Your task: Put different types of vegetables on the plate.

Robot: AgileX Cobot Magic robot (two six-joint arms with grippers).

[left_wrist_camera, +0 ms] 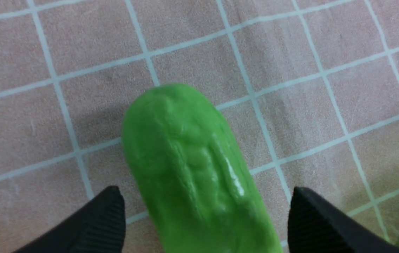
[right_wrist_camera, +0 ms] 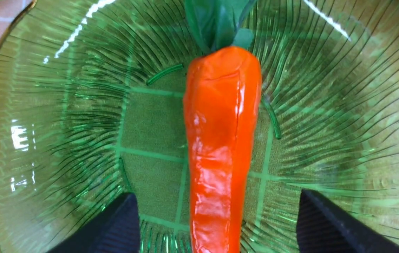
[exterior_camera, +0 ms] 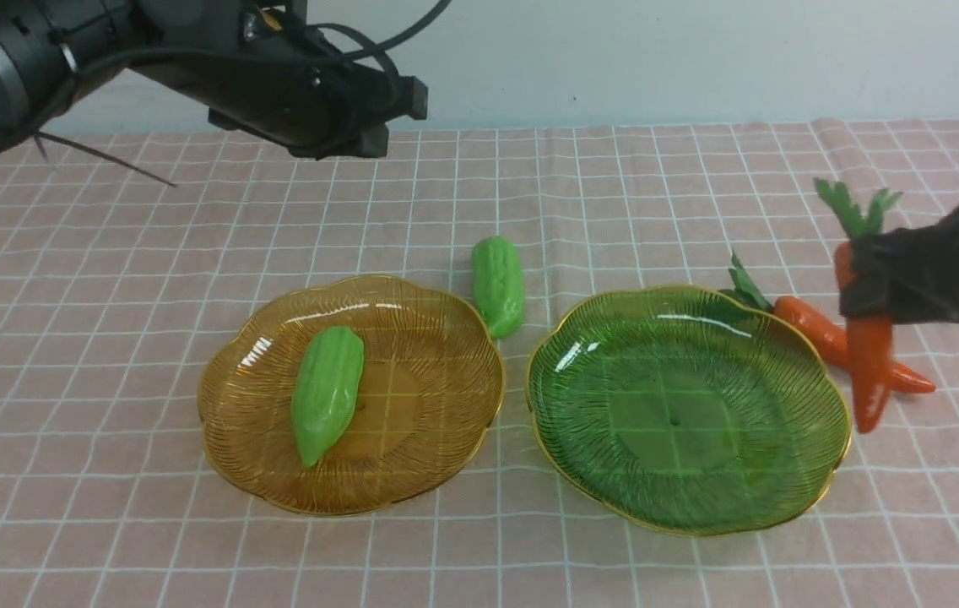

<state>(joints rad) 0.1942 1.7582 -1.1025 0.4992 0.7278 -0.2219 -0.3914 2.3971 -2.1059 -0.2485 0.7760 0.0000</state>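
Note:
One light-green gourd [exterior_camera: 327, 393] lies in the amber plate [exterior_camera: 230, 447]. A second gourd [exterior_camera: 498, 285] lies on the cloth between the plates. In the left wrist view this gourd [left_wrist_camera: 192, 165] sits between my left gripper's [left_wrist_camera: 205, 189] open jaws, with gaps on both sides. In the front view the left gripper [exterior_camera: 395, 118] hangs high at the back left. In the right wrist view a carrot [right_wrist_camera: 220, 140] lies over the green plate [right_wrist_camera: 80, 123] between my right gripper's [right_wrist_camera: 217, 193] open jaws, untouched. In the front view that carrot [exterior_camera: 868, 371] points toward the camera under the right gripper [exterior_camera: 868, 283], beside the green plate [exterior_camera: 682, 473].
A second carrot [exterior_camera: 821, 338] lies on the cloth at the green plate's right rim, behind the first one. The pink checked tablecloth [exterior_camera: 108, 338] covers the table. A pale wall runs along the back edge.

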